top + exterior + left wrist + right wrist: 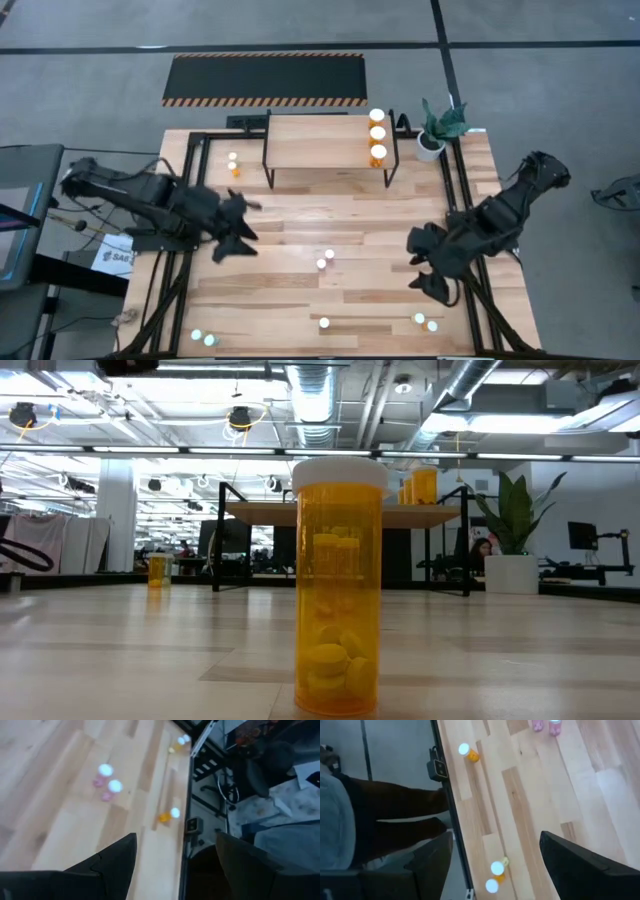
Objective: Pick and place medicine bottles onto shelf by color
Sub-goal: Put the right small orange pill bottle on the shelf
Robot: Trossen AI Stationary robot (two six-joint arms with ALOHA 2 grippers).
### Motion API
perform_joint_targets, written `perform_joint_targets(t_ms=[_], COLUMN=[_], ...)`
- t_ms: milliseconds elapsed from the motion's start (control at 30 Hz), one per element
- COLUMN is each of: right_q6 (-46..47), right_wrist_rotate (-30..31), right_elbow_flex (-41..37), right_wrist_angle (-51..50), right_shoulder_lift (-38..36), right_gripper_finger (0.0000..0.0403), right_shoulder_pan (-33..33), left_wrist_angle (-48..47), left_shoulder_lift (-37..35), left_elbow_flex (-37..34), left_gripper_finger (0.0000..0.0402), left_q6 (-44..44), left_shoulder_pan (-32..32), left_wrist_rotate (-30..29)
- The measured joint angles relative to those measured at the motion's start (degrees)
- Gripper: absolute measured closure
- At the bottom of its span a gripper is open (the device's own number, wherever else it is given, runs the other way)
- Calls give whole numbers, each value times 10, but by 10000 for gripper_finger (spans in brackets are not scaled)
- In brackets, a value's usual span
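The only print sits on a white sheet (118,256) lying off the table's left edge: dark letters that seem to begin "SA", the rest cut off. The bottles carry no readable labels, and no other signs or numbers can be read

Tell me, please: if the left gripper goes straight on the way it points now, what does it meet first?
Probably an orange bottle: the left gripper is open, and the bottle stands by the tabletop edge ahead; depth is unclear.

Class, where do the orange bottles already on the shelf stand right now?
In the high view, three orange bottles stand in a row at the shelf's right end, beside the plant.
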Motion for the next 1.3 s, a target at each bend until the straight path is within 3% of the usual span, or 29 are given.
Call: perform_joint_targets(t_ms=[267,433,700,1000,1300], right_q6=[19,49,54,52,281], right_wrist_rotate=[72,108,121,141,-21], right_elbow_flex=[0,0,0,-20,-99], right_wrist_angle=[3,5,7,15,7], right_shoulder_lift=[0,0,0,0,1], right_gripper_finger=[85,85,85,85,85], right_shoulder_pan=[50,66,67,66,102], left_wrist_angle=[51,87,250,309,220], left_shoulder_lift=[127,228,347,396,345], left_elbow_flex=[0,0,0,0,1], left_gripper_finger=[143,143,143,143,143], left_q6=[32,107,151,151,208], left_shoulder_pan=[-100,-109,-120,-104,-86], left_wrist_rotate=[-154,-179,-367,-359,-348])
